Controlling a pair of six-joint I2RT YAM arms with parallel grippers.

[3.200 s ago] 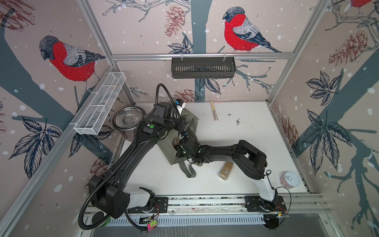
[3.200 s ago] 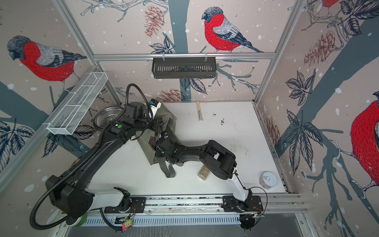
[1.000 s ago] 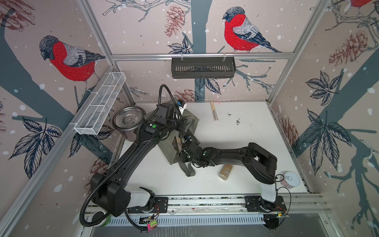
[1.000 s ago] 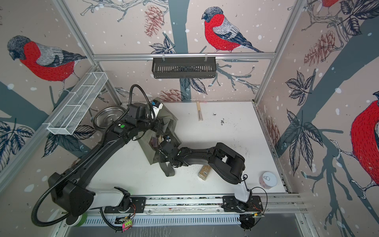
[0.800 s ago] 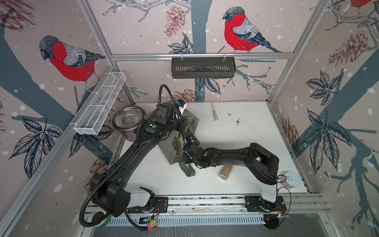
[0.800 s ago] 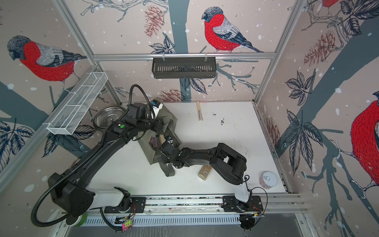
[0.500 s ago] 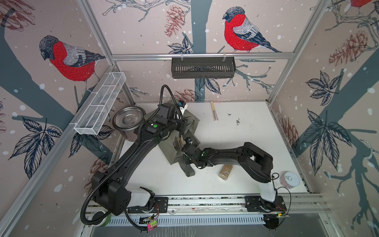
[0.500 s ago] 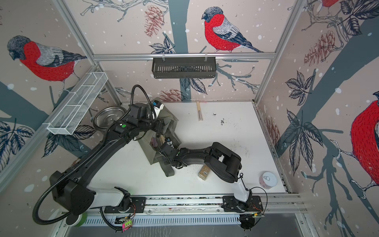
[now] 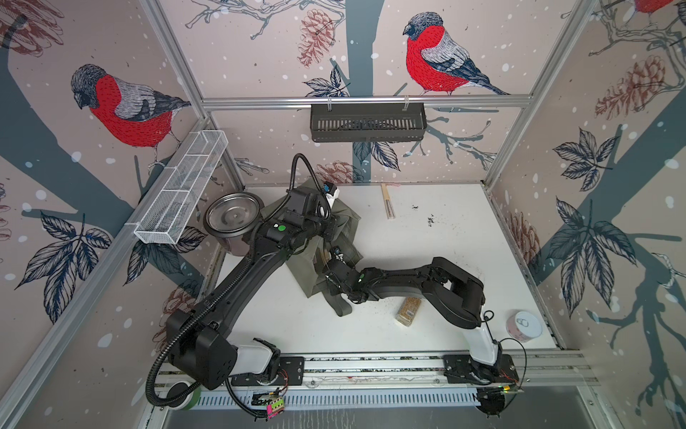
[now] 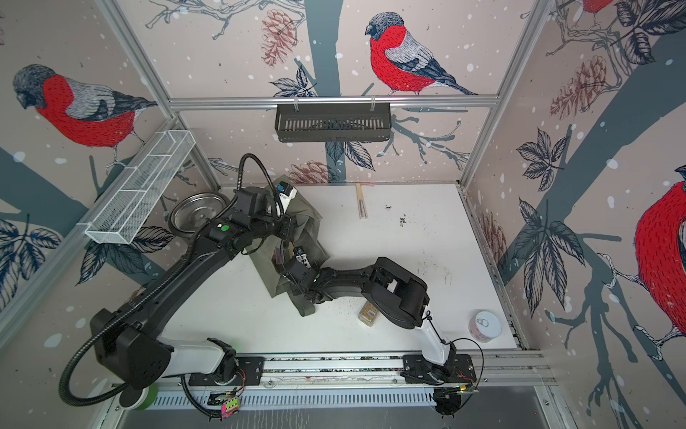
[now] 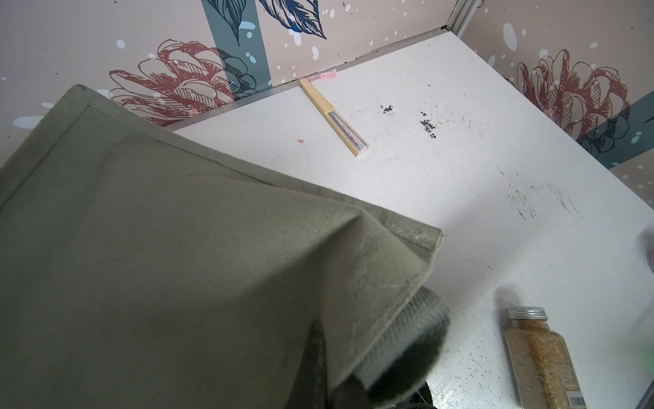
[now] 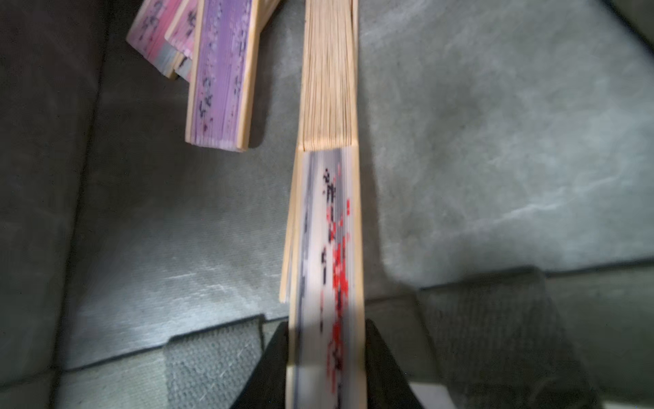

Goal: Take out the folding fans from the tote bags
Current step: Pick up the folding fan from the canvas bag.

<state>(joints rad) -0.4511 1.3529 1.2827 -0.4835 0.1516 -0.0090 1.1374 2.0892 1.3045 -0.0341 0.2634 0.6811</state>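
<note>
The olive-grey tote bag (image 9: 352,227) (image 10: 314,223) stands at the back left of the white table. My left gripper (image 11: 354,341) is shut on the bag's rim fabric (image 11: 141,248) and holds it up. My right gripper (image 12: 325,354) reaches into the bag's mouth and is part open around a folding fan (image 12: 327,219) with pale bamboo sticks and a white leaf marked red and black. Deeper in the bag lie a purple fan (image 12: 221,78) and pink fans (image 12: 159,35). One more fan (image 9: 388,202) (image 10: 361,206) (image 11: 332,117) lies on the table by the back wall.
A steel pot (image 9: 232,215) (image 10: 196,213) stands left of the bag. A glass spice jar (image 9: 407,311) (image 10: 368,314) (image 11: 541,357) lies under my right arm. A pink can (image 9: 525,325) (image 10: 484,325) stands at the front right. Dark crumbs dot the table.
My right arm's elbow has drawn in a little to the left while its wrist stays at the bag's mouth. The left arm still holds the rim up.
</note>
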